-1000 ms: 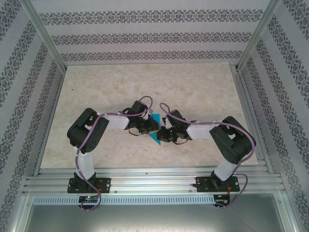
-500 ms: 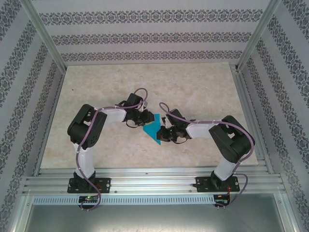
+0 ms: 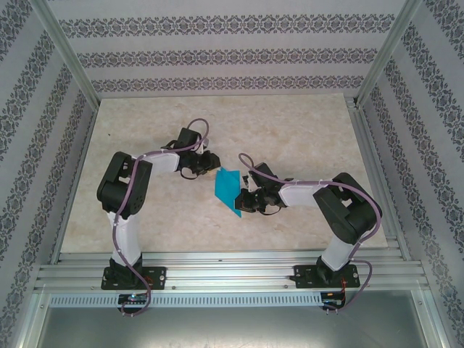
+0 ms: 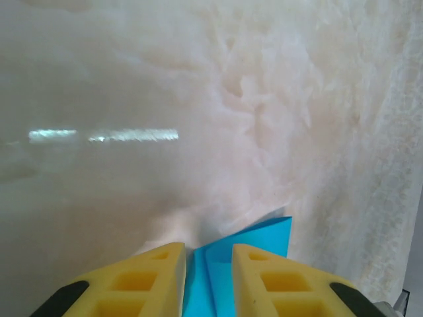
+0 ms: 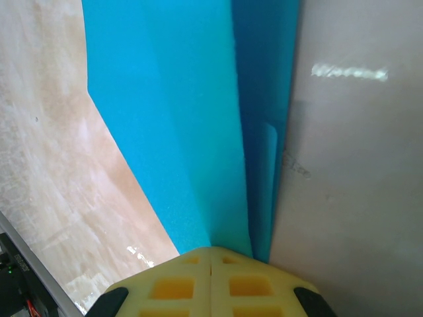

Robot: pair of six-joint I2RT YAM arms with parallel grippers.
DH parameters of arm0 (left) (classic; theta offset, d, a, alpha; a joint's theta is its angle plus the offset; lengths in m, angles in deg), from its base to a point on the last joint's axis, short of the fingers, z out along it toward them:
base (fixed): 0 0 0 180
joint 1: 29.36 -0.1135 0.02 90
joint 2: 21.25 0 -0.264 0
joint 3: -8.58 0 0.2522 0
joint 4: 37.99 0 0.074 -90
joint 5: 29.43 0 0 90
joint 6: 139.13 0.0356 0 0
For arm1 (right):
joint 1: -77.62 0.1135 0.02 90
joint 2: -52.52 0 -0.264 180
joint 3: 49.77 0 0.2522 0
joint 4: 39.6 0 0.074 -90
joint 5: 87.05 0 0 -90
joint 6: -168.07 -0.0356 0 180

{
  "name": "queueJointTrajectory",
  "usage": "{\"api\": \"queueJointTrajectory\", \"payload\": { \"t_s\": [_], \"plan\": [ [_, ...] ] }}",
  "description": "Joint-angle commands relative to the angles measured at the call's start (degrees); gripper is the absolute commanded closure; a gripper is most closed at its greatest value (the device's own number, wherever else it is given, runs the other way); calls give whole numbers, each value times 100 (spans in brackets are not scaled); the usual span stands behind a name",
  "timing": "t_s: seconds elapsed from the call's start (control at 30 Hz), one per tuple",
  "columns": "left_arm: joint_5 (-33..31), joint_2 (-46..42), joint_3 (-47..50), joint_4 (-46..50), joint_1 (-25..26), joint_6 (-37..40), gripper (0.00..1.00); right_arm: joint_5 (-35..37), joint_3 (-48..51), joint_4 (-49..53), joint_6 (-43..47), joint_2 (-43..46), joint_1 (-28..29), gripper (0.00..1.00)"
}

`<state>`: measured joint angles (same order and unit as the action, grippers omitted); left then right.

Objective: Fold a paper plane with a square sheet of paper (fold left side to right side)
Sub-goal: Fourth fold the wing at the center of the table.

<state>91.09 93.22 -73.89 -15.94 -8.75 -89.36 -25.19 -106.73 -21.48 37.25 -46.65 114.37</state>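
The square sheet of paper (image 3: 227, 188), turquoise blue and folded into a narrow kite-like shape, sits mid-table. My right gripper (image 3: 243, 204) meets its lower right edge. In the right wrist view the right gripper (image 5: 211, 251) has its yellow fingers pressed together where the paper (image 5: 172, 119) runs in under the tips, its creased layers fanning away. My left gripper (image 3: 209, 167) stands just up-left of the paper, apart from it. From the left wrist, the left gripper (image 4: 208, 249) shows a narrow gap between its fingers. A raised fold of paper (image 4: 264, 241) shows through and beyond that gap, unpinched.
The pale marble tabletop (image 3: 290, 130) spreads bare behind and beside both arms. Patterned walls and metal frame posts (image 3: 377, 65) enclose it. An aluminium rail (image 3: 232, 272) runs along the near edge at the arm bases.
My left gripper has let go of the paper and drawn back up and to the left, uncovering it. The right gripper and the paper have stayed put.
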Motion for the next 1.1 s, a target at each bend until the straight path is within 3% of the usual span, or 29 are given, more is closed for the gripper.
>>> {"api": "queueJointTrajectory", "payload": {
  "t_s": [0.0,0.17,0.33,0.53,0.9,1.07],
  "plan": [
    [-3,-506,263,23,-102,336,74,550,229,873,74,-497,140,95],
    [421,-1309,916,-284,91,201,76,564,173,933,118,-515,140,95],
    [676,-1507,1269,-584,652,-112,80,599,171,1017,140,-489,142,95],
    [583,-1187,1388,-1179,1184,-599,82,624,202,1008,127,-495,147,95],
    [462,-418,1316,-1681,1330,-846,83,726,189,1152,162,-480,141,94],
    [-137,-256,935,-810,1302,-177,82,823,164,1305,196,-472,156,95]
  ]
}}
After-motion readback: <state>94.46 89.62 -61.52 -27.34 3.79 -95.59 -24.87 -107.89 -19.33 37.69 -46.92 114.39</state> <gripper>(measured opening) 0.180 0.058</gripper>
